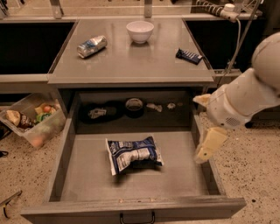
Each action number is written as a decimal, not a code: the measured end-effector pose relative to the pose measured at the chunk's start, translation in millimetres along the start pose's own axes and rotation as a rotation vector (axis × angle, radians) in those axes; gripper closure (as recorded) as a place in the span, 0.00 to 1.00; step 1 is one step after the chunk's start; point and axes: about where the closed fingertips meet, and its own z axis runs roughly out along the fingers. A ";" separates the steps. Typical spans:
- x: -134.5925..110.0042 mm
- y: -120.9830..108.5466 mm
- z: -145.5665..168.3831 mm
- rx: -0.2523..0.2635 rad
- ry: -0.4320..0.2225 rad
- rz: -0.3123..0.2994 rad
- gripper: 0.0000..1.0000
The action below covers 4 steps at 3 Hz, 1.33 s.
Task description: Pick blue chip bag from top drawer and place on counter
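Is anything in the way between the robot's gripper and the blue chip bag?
Nothing visible. The gripper hangs over the top drawer's right wall; only bare drawer floor lies between it and the blue chip bag.

A robot test lab, seemingly: plain gray metal counter (131, 65) up-left of the gripper (208, 146), which hangs at the top drawer's (131, 205) right wall; speckled floor (258, 175) right of it, cables (211, 8) above, snack bin (33, 120) far left.

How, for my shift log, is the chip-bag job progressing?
Done: the top drawer stands open. In hand: nothing; the gripper hangs over the drawer's right wall, apart from the blue chip bag lying on its floor. Left: grasping it and placing it on the counter.
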 end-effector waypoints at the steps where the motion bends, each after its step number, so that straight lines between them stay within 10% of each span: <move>1: -7.3 -19.8 74.8 0.009 -0.113 -0.013 0.00; 4: -19.6 -9.7 140.6 -0.044 -0.191 -0.028 0.00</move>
